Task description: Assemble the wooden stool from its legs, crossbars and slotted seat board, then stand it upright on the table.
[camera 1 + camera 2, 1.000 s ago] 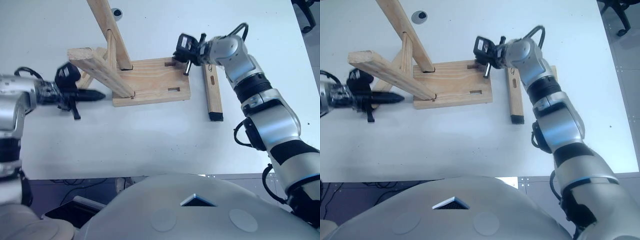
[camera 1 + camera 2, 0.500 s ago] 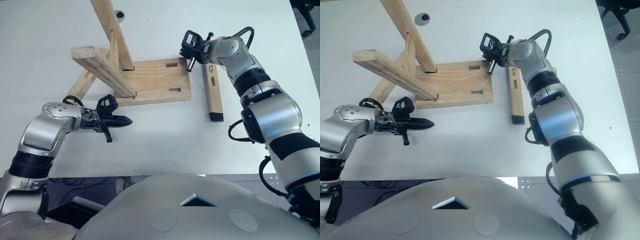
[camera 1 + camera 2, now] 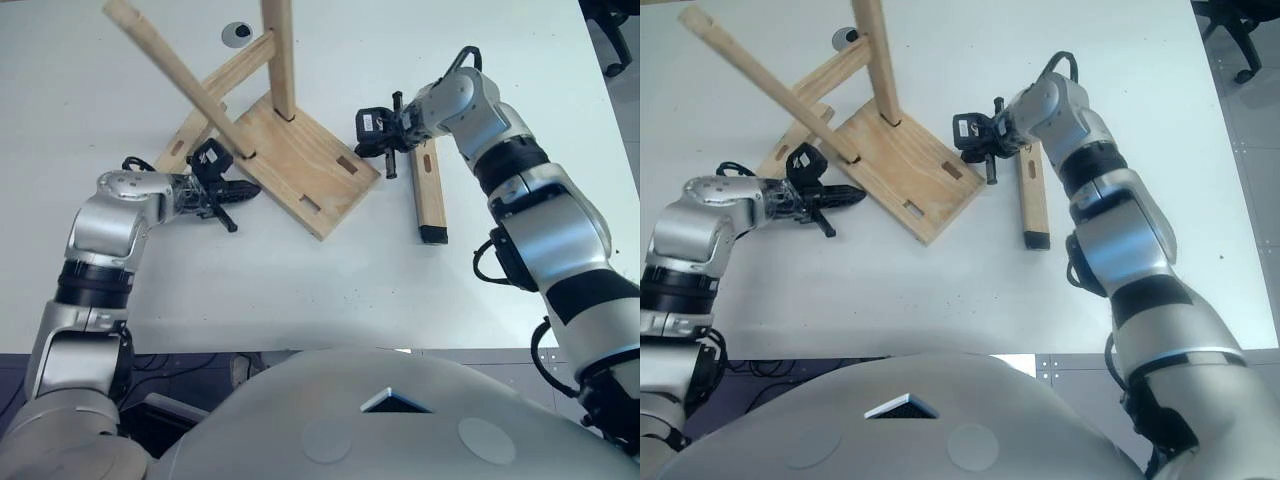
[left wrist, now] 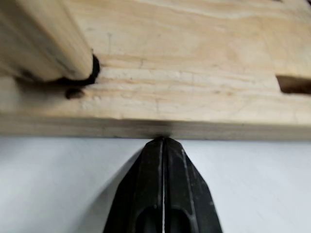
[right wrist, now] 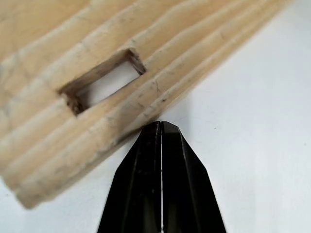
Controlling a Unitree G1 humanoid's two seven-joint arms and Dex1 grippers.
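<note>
Though mostly white, table (image 3: 300,270) with round grommet (image 3: 238,31), grey floor (image 3: 628,95) alongside.

The white bench (image 3: 330,280) carries the slotted seat board (image 3: 300,165), lying flat and turned cornerwise, with legs (image 3: 280,60) standing in it. A loose leg (image 3: 427,195) lies flat just right of the board. A small round fitting (image 3: 237,32) sits near the far edge.

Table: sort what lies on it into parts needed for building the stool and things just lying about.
For the job: seat board; two fitted legs; crossbar between them; loose leg beside the board.
Just there: round grey fitting set in the table.
</note>
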